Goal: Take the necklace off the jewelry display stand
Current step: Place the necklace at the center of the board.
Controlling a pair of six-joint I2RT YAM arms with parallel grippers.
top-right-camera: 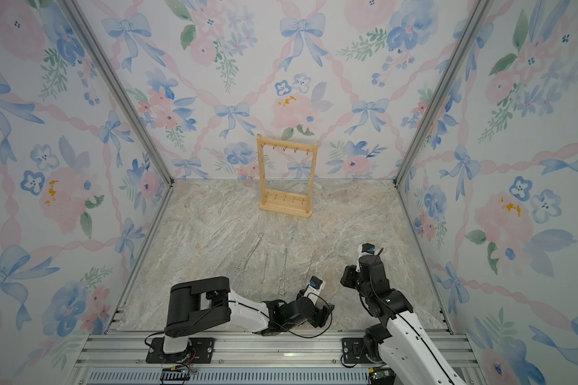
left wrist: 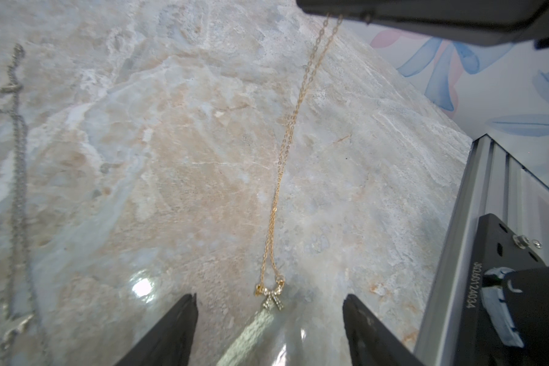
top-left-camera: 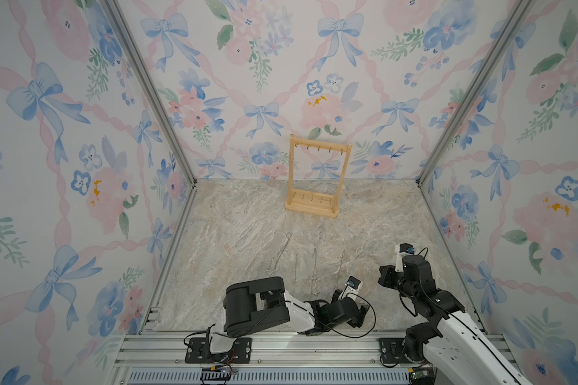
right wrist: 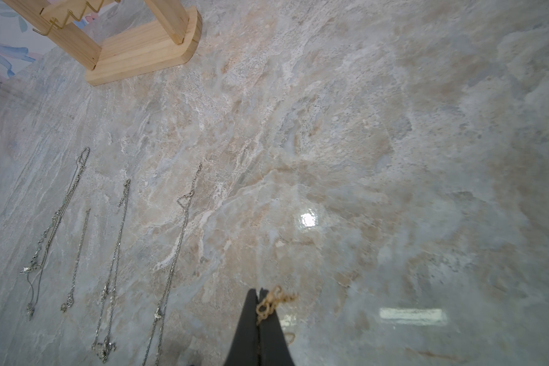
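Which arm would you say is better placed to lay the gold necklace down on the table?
Right, probably: the right tool is shut on the gold necklace at its chain end, while the left tool stands open and holds nothing.

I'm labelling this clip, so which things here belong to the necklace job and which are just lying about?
In the job: jewelry display stand, hooks bare; gold necklace, pinched by the right gripper, jaws shut; left gripper, jaws open either side of its bow pendant.
Lying about: four silver necklaces, flat on the table.
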